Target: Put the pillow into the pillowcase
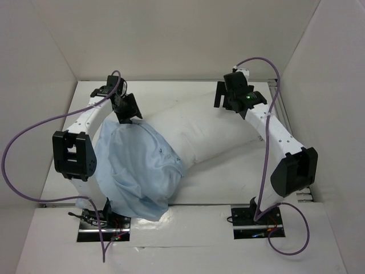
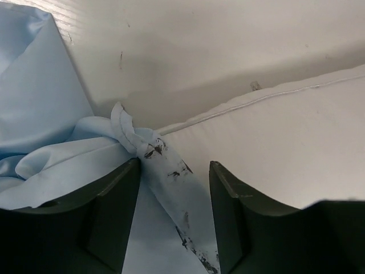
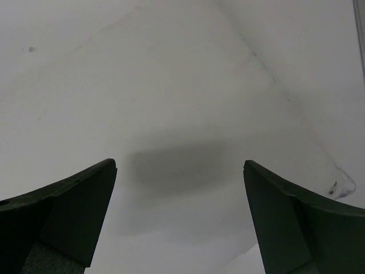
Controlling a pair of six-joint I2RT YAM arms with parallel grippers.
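Note:
The white pillow (image 1: pixel 217 134) lies across the middle of the table, and its left end is inside the light blue pillowcase (image 1: pixel 134 171). My left gripper (image 1: pixel 128 116) is at the far edge of the pillowcase. In the left wrist view it (image 2: pixel 174 164) is open, with a twisted strip of pillowcase hem (image 2: pixel 165 168) lying between the fingers and the pillow (image 2: pixel 285 148) to the right. My right gripper (image 1: pixel 223 103) hovers at the pillow's far right end. In the right wrist view it (image 3: pixel 179 164) is wide open and empty over a plain white surface.
White walls enclose the table on the left, back and right. The pillowcase's near end drapes toward the left arm's base (image 1: pixel 102 220). Purple cables (image 1: pixel 268 165) hang beside both arms.

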